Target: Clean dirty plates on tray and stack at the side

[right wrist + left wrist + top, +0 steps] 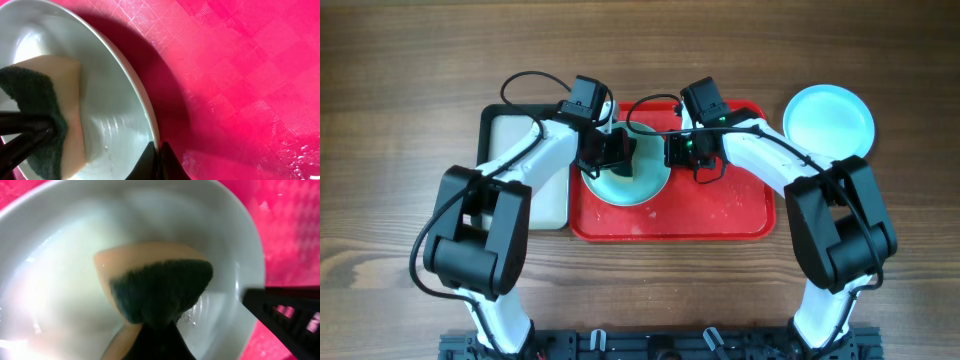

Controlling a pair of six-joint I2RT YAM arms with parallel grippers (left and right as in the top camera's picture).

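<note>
Plate [640, 186] sits on the left half of the red tray [725, 212]. Left tool [618, 150] is clenched on the sponge [155, 290], planted mid-plate. Right tool [673, 150] looks pinched on the plate's right rim, steadying it.

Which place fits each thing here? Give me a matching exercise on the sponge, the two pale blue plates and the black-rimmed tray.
1. yellow-and-green scouring sponge
2. pale blue round plastic plate under the sponge
3. second pale blue round plastic plate
4. black-rimmed tray with pale inside

a. off the red rectangular plastic tray, to its right
b. rim pinched by the right pincer
c. left of the red tray
d. held in the left pincer

Pairs: 1-d, 2-b, 3-a, 4-c.
</note>
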